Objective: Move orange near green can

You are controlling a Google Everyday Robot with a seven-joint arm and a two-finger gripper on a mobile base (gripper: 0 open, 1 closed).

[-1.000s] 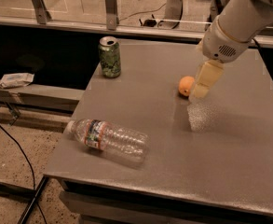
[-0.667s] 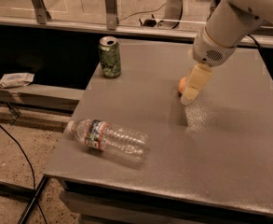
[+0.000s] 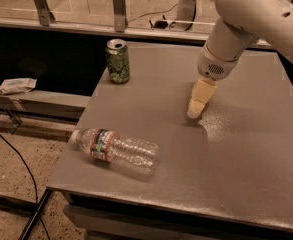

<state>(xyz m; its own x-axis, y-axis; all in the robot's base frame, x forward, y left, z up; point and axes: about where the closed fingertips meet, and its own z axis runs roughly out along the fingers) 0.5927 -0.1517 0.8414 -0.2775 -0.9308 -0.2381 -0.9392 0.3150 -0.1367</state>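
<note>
The green can [image 3: 117, 60] stands upright near the table's far left corner. The orange does not show; my gripper [image 3: 196, 110] has come down on the spot where it lay, at the middle of the grey table [image 3: 246, 159], and covers it. The gripper's tip is at the table surface, about a third of the table's width to the right of the can and nearer to me. The white arm reaches in from the upper right.
A clear plastic bottle [image 3: 118, 150] lies on its side near the table's front left edge. A dark ledge with a white wrapper [image 3: 17, 85] runs to the left, below the table. A glass railing stands behind the table. A cable [image 3: 16, 159] lies on the floor.
The gripper moved left and down onto the orange's place. The orange, visible beside it earlier, is now hidden behind it. Can and bottle have not moved.
</note>
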